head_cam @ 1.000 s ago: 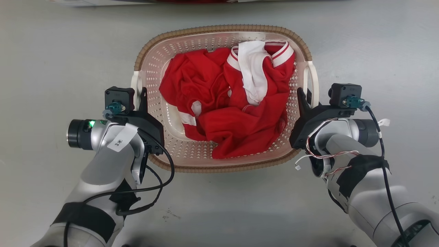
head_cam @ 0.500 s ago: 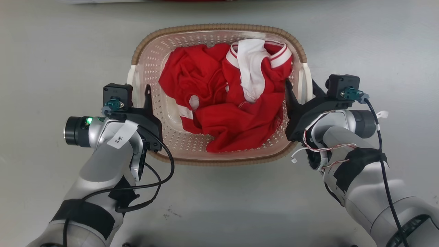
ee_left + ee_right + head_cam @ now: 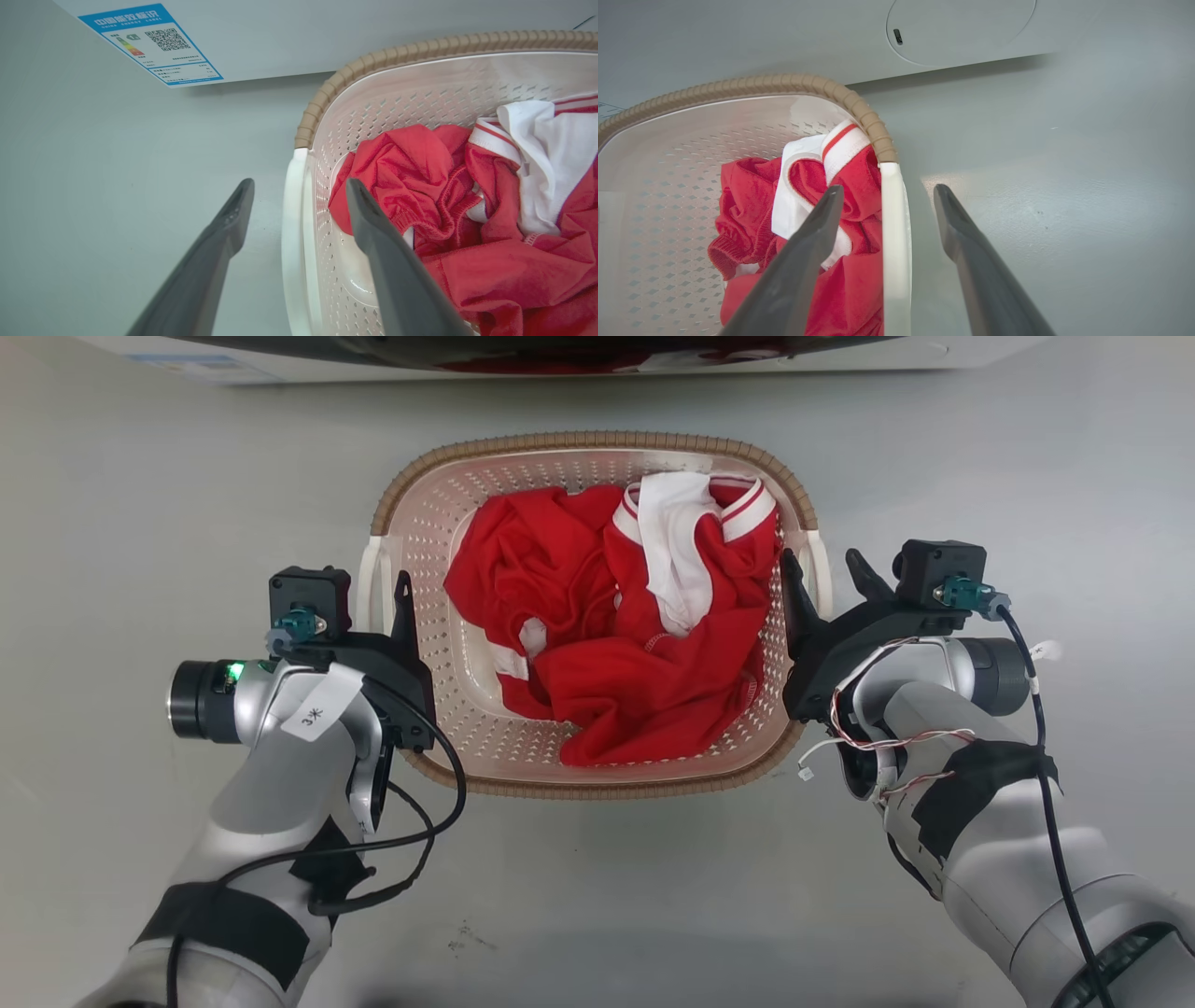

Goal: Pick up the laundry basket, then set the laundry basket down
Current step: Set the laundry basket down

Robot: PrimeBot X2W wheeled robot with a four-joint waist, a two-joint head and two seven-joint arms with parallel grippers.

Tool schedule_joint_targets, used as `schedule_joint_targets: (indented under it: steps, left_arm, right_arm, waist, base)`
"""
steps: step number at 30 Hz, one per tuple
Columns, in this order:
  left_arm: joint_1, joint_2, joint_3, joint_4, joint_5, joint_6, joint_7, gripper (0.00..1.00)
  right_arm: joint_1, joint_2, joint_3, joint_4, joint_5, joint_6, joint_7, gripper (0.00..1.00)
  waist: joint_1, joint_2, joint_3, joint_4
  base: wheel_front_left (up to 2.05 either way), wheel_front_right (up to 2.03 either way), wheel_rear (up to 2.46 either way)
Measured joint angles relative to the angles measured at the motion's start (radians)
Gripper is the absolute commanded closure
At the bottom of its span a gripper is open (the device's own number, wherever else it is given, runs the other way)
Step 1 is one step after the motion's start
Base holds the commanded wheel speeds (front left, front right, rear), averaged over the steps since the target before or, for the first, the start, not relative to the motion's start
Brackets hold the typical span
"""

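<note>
Dark-fingered L gripper (image 3: 300,183) spread astride L handle (image 3: 293,242), no pinch; R gripper (image 3: 889,186) likewise astride R handle (image 3: 894,242) (gap each side). Laundry basket (image 3: 597,439) sits on grey floor (image 3: 597,896) btwn arms, long axis L–R, one handle per arm, equally near, each parallel to its fingers.

A white tag (image 3: 317,709) on left forearm (image 3: 271,793) reads "3*"; blue label (image 3: 150,44) on appliance (image 3: 350,32) reads "中国能效标识".
</note>
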Motion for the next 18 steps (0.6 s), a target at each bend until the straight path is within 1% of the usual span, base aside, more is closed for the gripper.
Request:
schedule_joint_targets:
  steps: [9,12,18]
  left_arm:
    - [0.048,0.004,0.009,-0.036,0.026,0.0,0.0,0.0]
    - [0.073,0.005,0.016,-0.059,0.026,0.0,0.0,0.0]
    - [0.134,0.007,0.033,-0.112,0.036,-0.001,0.0,0.0]
  right_arm:
    - [0.027,-0.003,-0.04,-0.008,-0.016,0.006,0.0,0.0]
    - [0.045,-0.006,-0.052,-0.016,-0.024,0.014,0.0,0.0]
    - [0.091,-0.013,-0.085,-0.049,-0.052,0.018,0.0,0.0]
  waist:
    - [0.0,0.0,-0.081,-0.003]
    - [0.0,0.0,-0.116,-0.003]
    - [0.0,-0.0001,-0.194,-0.004]
  base:
    - [0.0,0.0,0.0]
    - [0.0,0.0,0.0]
    - [0.0,0.0,0.0]
